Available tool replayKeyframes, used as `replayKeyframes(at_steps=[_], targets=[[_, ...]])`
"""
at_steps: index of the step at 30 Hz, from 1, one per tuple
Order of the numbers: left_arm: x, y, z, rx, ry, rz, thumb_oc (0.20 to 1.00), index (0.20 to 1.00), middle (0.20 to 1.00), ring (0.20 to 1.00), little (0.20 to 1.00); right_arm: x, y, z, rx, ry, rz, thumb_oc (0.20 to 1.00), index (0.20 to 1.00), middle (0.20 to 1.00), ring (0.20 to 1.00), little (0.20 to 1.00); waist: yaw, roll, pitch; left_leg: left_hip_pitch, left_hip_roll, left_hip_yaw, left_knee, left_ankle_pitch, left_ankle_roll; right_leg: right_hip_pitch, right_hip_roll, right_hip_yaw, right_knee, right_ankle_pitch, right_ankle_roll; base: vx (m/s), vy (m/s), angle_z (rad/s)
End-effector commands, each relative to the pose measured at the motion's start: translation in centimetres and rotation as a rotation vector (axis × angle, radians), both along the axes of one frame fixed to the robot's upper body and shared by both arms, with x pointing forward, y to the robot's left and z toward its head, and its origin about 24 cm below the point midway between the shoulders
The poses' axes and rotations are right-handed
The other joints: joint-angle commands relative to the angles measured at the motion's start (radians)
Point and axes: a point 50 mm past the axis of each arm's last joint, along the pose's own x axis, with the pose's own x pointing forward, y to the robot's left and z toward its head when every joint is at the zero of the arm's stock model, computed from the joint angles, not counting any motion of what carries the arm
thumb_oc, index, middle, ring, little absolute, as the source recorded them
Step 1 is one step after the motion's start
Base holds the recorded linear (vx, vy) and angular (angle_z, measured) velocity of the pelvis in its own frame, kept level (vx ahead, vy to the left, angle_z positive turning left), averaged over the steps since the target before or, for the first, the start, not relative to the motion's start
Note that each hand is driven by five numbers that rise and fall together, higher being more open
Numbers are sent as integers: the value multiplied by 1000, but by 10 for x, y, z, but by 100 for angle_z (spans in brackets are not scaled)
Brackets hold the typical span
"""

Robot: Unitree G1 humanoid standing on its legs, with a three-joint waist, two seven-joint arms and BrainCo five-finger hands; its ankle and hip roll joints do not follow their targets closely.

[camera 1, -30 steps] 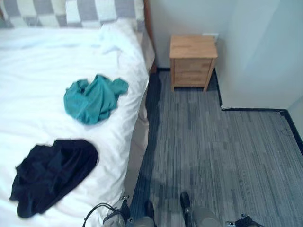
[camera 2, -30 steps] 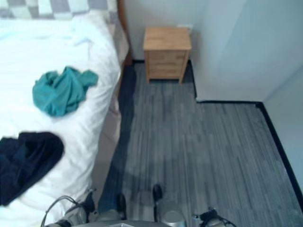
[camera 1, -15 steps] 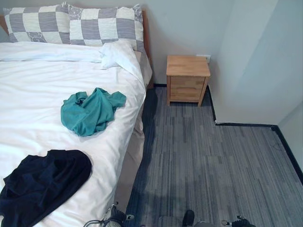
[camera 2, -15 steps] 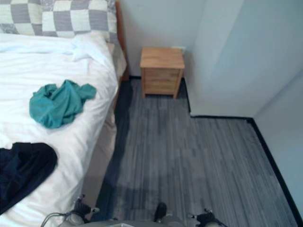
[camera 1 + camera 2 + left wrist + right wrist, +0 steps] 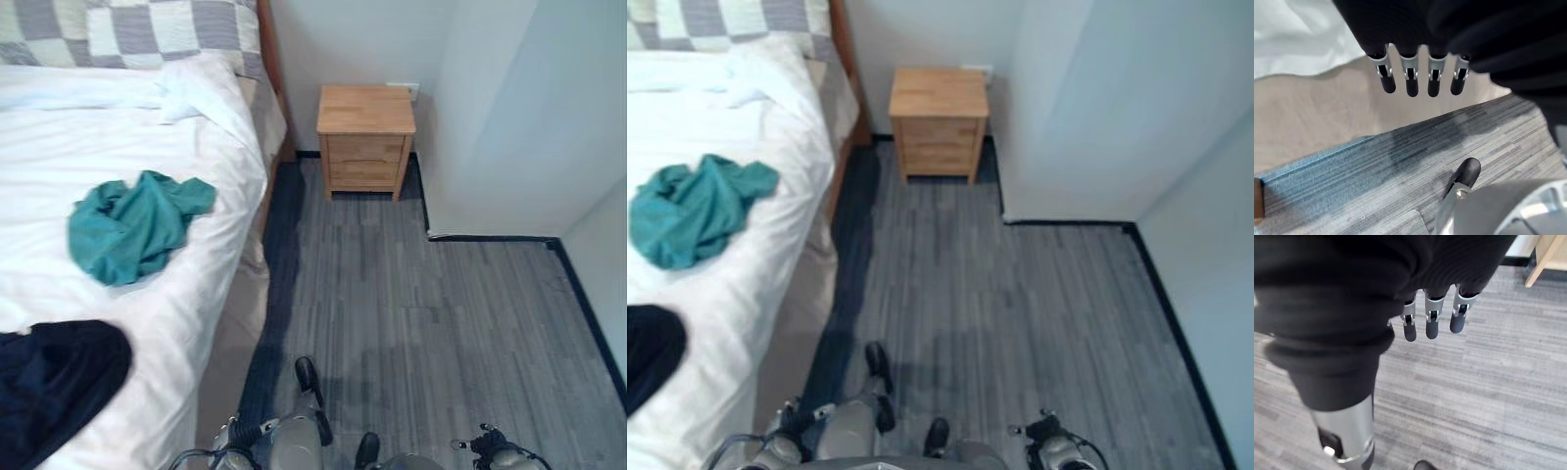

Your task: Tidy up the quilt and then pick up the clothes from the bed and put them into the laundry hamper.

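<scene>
Teal shirt [image 5: 137, 225] near bed [image 5: 211, 294] right edge: soft, light; grab bunched middle. Both hands [image 5: 1420, 78] [image 5: 1432, 316] straight-fingered, empty.

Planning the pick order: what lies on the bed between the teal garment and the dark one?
Only bare white quilt between the teal garment and the dark garment, in the left eye view.

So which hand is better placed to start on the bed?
Probably the left hand: it hangs open beside the bed, with the quilt just past its fingers. The right hand hangs open over floor, away from the bed.
</scene>
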Motion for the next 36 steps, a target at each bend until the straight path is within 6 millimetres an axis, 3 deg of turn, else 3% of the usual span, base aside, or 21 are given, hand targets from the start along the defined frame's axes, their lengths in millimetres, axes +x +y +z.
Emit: replayKeyframes(at_steps=[1, 2, 3, 5, 6, 9, 11, 12, 15, 18, 20, 21, 23, 24, 25, 26, 29, 32, 34, 35, 36], targets=[[-3, 8, 1, 55, 38, -73, 1000, 1000, 1000, 1000, 1000, -3, 0, 0, -18, 1, 17, 1000, 1000, 1000, 1000, 1000, 39, -66, -12, 37, -42, -10, 53, -76, 51, 77, -149, 12, 324, -6, 271, 507, 102, -19], [-3, 8, 1, 55, 37, -73, 1000, 1000, 1000, 1000, 1000, -3, 1, 0, -17, 1, 17, 1000, 1000, 1000, 1000, 1000, 40, -68, -12, 35, -44, -9, 55, -80, 54, 72, -153, 13, 332, -10, 274, 528, 124, -11], [-1, 12, 3, 68, 32, -65, 1000, 1000, 1000, 1000, 1000, -6, 0, -1, -17, 20, 18, 1000, 1000, 1000, 1000, 1000, 32, -79, 5, 62, -53, -5, 71, -109, 67, 19, -165, 19, 463, 92, 308, 296, 90, 14], [21, 17, 11, 88, -50, -42, 1000, 1000, 1000, 1000, 1000, 6, -5, 3, -21, -20, -8, 1000, 1000, 1000, 1000, 1000, -3, -38, 44, 166, -58, -63, 23, -140, 95, -194, -185, 38, 764, 155, 307, 530, 139, 33], [21, 17, 11, 88, -50, -41, 1000, 1000, 1000, 1000, 1000, 6, -5, 3, -22, -21, -8, 1000, 1000, 1000, 1000, 1000, -5, -40, 45, 167, -63, -64, 19, -138, 97, -198, -189, 38, 771, 151, 308, 539, 87, 38], [43, 13, 19, 88, -133, -74, 1000, 1000, 1000, 1000, 1000, 9, -7, 4, -19, -38, -21, 1000, 1000, 1000, 1000, 1000, -43, -9, 72, 263, -51, -139, -46, -127, 73, -276, -168, 53, 565, 70, 252, 507, -108, 111], [57, 9, 25, 84, -181, -107, 1000, 1000, 1000, 1000, 1000, 11, -9, 5, -20, -48, -19, 1000, 1000, 1000, 1000, 1000, -64, 0, 68, 308, -58, -213, -56, -167, 40, -282, -210, 118, 174, 56, 225, 594, -255, 121], [57, 9, 25, 84, -181, -107, 1000, 1000, 1000, 1000, 1000, 11, -9, 5, -20, -48, -19, 1000, 1000, 1000, 1000, 1000, -64, 1, 67, 306, -56, -214, -56, -166, 40, -281, -208, 117, 167, 61, 224, 637, -266, 155], [48, 13, 21, 107, -138, -127, 1000, 1000, 1000, 1000, 1000, 8, -8, 4, -13, -2, 0, 1000, 1000, 1000, 1000, 1000, -110, 0, 54, 405, -48, -304, -8, -267, 16, -356, -214, 314, 103, 144, 272, 699, -309, 128], [36, 14, 16, 95, -100, -103, 1000, 1000, 1000, 1000, 1000, 11, -9, 5, -9, -14, 3, 1000, 1000, 1000, 1000, 1000, -110, 1, 47, 361, -31, -336, 187, -267, 3, -328, -202, 270, 141, 126, 237, 463, -314, 90], [19, 12, 10, 76, -61, -50, 1000, 1000, 1000, 1000, 1000, 25, -17, 12, -45, -71, 9, 1000, 1000, 1000, 1000, 1000, -91, -7, 83, 215, 59, -258, 511, -190, -10, -218, -209, 169, 92, 99, 164, 419, -492, 79], [16, 11, 8, 73, -51, -50, 1000, 1000, 1000, 1000, 1000, 28, -18, 13, -50, -73, 24, 1000, 1000, 1000, 1000, 1000, -88, -4, 82, 194, 84, -206, 506, -192, -19, -185, -207, 138, 78, 76, 164, 389, -373, 114], [9, 6, 5, 55, -30, -77, 1000, 1000, 1000, 1000, 1000, 30, -16, 13, -54, -65, 76, 1000, 1000, 1000, 1000, 1000, -75, -2, 65, 134, 69, -47, 354, -217, -16, -84, -209, 37, 15, 42, 169, 398, -141, 148], [9, 6, 5, 55, -29, -77, 1000, 1000, 1000, 1000, 1000, 29, -16, 13, -54, -64, 76, 1000, 1000, 1000, 1000, 1000, -77, -4, 64, 136, 64, -47, 347, -215, -13, -84, -212, 36, 14, 43, 171, 337, -70, 120], [8, 6, 5, 50, -28, -79, 1000, 1000, 1000, 1000, 1000, 31, -15, 13, -48, -65, 88, 1000, 1000, 1000, 1000, 1000, -71, 2, 52, 125, 38, -6, 286, -200, -14, -64, -204, 15, 3, 33, 174, 286, -17, 76], [6, 5, 4, 42, -18, -87, 1000, 1000, 1000, 1000, 1000, 30, -15, 13, -48, -66, 79, 1000, 1000, 1000, 1000, 1000, -72, 26, 38, 117, 45, 130, 180, -135, -34, -24, -175, -43, -4, -3, 173, 295, -31, 67], [2, 1, 2, 29, 5, -96, 1000, 1000, 1000, 1000, 1000, 24, -17, 11, -48, -50, 52, 1000, 1000, 1000, 1000, 1000, -76, 41, 20, 154, 57, 203, 102, -111, -29, 9, -161, -115, 13, -27, 173, 278, -3, 88], [-3, 7, 1, 32, 34, -95, 1000, 1000, 1000, 1000, 1000, 14, -9, 6, -15, -38, 0, 1000, 1000, 1000, 1000, 1000, -81, 31, 15, 209, 2, 159, 27, -124, 12, -25, -178, -179, 223, -42, 207, 354, 69, 61], [-5, 13, 2, 57, 57, -114, 1000, 1000, 1000, 1000, 1000, 18, -1, 5, 14, -61, -22, 1000, 1000, 1000, 1000, 1000, -104, 23, 25, 267, -10, 178, -13, -150, 38, -106, -221, -184, 453, 11, 270, 230, 100, 96], [-6, 20, 4, 87, 63, -111, 1000, 1000, 1000, 1000, 1000, 29, 4, 8, 38, -108, -40, 1000, 1000, 1000, 1000, 1000, -127, 21, 45, 319, -3, 174, -53, -160, 49, -228, -258, -152, 689, 91, 308, 191, 41, 51], [-5, 20, 4, 87, 62, -111, 1000, 1000, 1000, 1000, 1000, 29, 4, 8, 38, -109, -40, 1000, 1000, 1000, 1000, 1000, -126, 18, 45, 316, -8, 175, -53, -161, 51, -237, -265, -148, 702, 88, 308, 154, -20, 68]])
